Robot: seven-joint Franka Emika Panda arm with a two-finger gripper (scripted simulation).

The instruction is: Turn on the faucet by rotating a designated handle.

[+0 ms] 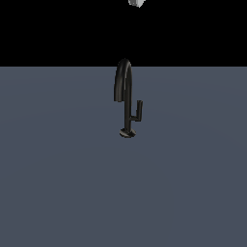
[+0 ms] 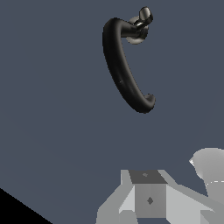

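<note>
Since the hand (image 1: 137,2) hangs high above the faucet (image 1: 124,96), nothing's gripped; finger spread I can't tell. Handle (image 1: 138,112) sits just beside the faucet stem, upright, reachable from above.

A flat, matte slate-grey floor (image 1: 62,183) is shown filling the lower part of the exterior view, evenly lit and without texture, seams or markings. It is met at a straight horizontal edge by a plain black backdrop (image 1: 53,31) above. No walls, furniture or windows can be made out. In the wrist view the same grey surface is seen, cut by a black corner.
</note>
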